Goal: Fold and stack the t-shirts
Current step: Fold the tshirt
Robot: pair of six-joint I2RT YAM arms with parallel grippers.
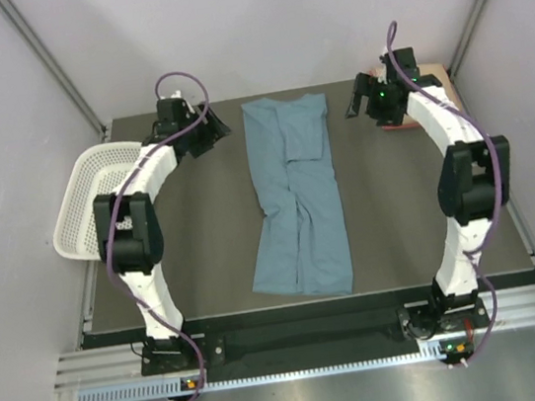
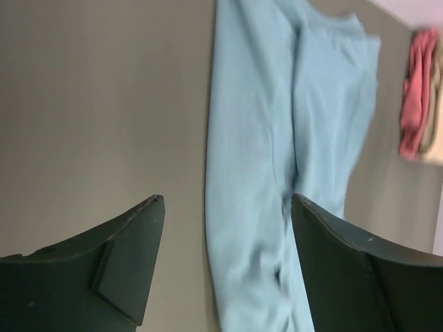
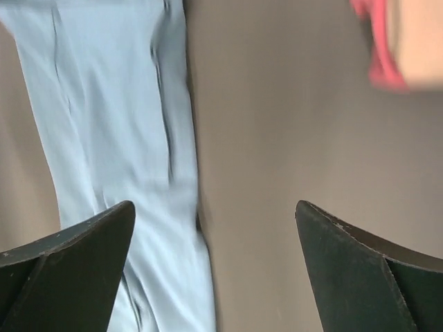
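Grey desk [image 1: 205, 249] holds our blue shirt [image 1: 297, 196] lengthwise at centre. Left claw [image 2: 227, 198] and right claw [image 3: 214, 204] hover beside its far end, both spread, empty. We fear uneven grabs could skew the fold.

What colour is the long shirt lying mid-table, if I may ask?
The shirt is dusty blue-grey; the top external view shows it best.

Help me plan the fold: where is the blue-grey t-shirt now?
In the top view the blue-grey t-shirt lies lengthwise on the table, its far end between the open left gripper and right gripper.
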